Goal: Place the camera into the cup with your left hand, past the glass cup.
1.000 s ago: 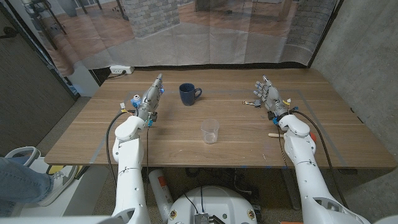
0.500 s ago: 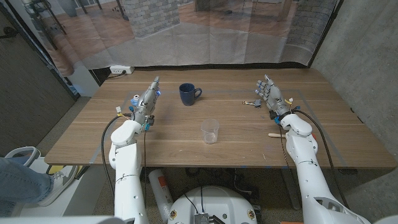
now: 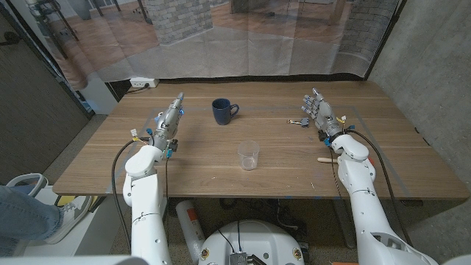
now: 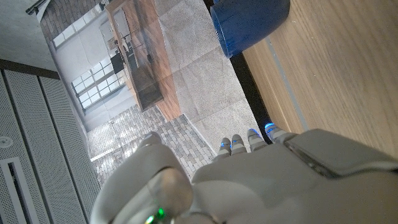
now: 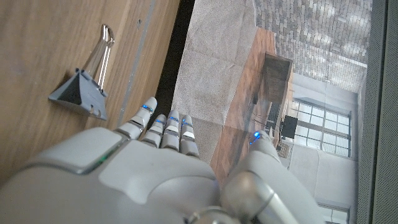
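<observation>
Between the earlier pictures and this one, the robot's left hand point(image 3: 168, 120) had drifted farther toward the table's left edge, away from the dark blue ceramic mug point(image 3: 222, 111); the small blue and white object seen beside it a second earlier was now partly hidden behind the hand, and whether that was the camera could not be told. That hand stood on its edge with its fingers point(image 4: 249, 140) straight and held close together, gripping nothing. One mug stood on the wooden table point(image 3: 383, 158), handle to the robot's right, and its blue wall point(image 4: 249, 25) also showed in the left wrist view. One clear glass cup point(image 3: 249, 155) stood upright nearer the robot, well apart from the mug and between the two arms. On the right side, the right hand point(image 3: 320, 114) was raised with its fingers point(image 5: 163, 129) extended and slightly spread, holding nothing. One black binder clip with silver wire handles point(image 5: 84, 81) lay on the table just beside its fingertips. One small tan stick-like piece point(image 3: 324, 158) lay close to the right forearm.
</observation>
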Controlling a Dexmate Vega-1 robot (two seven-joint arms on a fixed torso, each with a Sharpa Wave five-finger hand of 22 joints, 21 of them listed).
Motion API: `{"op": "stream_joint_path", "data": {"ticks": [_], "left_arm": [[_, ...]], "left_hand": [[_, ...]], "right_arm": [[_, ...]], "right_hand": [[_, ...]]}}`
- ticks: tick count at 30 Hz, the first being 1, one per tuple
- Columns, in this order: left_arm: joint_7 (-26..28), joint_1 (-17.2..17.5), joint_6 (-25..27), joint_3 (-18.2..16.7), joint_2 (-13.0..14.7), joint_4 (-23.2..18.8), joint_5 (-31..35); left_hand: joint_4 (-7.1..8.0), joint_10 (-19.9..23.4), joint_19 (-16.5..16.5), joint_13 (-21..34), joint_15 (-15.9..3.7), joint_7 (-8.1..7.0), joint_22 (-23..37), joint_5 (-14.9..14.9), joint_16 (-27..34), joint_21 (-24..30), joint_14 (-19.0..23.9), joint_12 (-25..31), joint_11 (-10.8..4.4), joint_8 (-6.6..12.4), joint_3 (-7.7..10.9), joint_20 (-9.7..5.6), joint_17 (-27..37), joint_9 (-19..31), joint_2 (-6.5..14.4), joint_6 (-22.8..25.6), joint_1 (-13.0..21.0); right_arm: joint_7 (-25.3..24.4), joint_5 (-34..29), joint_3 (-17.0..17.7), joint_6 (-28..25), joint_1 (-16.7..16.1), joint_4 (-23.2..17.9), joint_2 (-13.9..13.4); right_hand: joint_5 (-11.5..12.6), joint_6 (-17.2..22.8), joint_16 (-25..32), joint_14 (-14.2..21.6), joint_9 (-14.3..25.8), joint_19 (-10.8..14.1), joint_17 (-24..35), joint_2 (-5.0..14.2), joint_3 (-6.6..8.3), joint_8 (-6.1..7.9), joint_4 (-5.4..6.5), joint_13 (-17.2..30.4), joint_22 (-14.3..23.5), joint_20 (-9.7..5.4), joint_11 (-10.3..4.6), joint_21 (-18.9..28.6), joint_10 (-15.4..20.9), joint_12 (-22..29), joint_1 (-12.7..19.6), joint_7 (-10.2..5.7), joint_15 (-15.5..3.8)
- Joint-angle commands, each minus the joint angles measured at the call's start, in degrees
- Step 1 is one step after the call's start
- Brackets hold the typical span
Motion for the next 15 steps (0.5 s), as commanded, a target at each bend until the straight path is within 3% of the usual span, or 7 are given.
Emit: {"op": "stream_joint_path", "data": {"ticks": [1, 15], "left_arm": [[0.4, 1.2, 1.0, -0.7, 0.1, -2.6, 1.3], [2.9, 1.8, 1.9, -0.3, 0.1, -4.4, 5.0]], "left_hand": [[-0.21, -0.2, -3.7, 0.3, -0.16, -0.17, 0.3, 0.4, 0.0, 0.1, -0.8, 0.1, -0.47, 0.11, 0.03, -0.9, 0.1, 0.1, 0.0, -1.1, 0.6], [-0.33, 0.1, -3.5, 0.3, -0.18, -0.31, 0.3, 0.4, 0.0, 0.1, -0.5, 0.1, -0.61, 0.13, -0.05, -0.98, 0.1, 0.1, 0.1, -0.6, 0.9]], "right_arm": [[-0.7, -0.7, -0.1, 0.4, 0.6, 0.8, 0.3], [-1.1, -1.5, -0.1, 0.1, 1.2, 1.7, 0.1]], "right_hand": [[0.4, 0.2, 0.3, 0.7, 0.1, 0.4, 0.2, 0.3, -0.07, 0.4, -0.07, 0.1, 0.3, -2.27, -0.25, -0.3, 0.1, 0.5, 0.4, -0.28, 0.1], [0.6, 0.2, 0.4, 0.9, 0.1, 0.7, 0.2, 0.35, -0.17, 0.42, -0.11, 0.1, 0.3, -2.2, -0.17, -0.7, 0.3, 0.6, 0.4, -0.32, 0.15]]}}
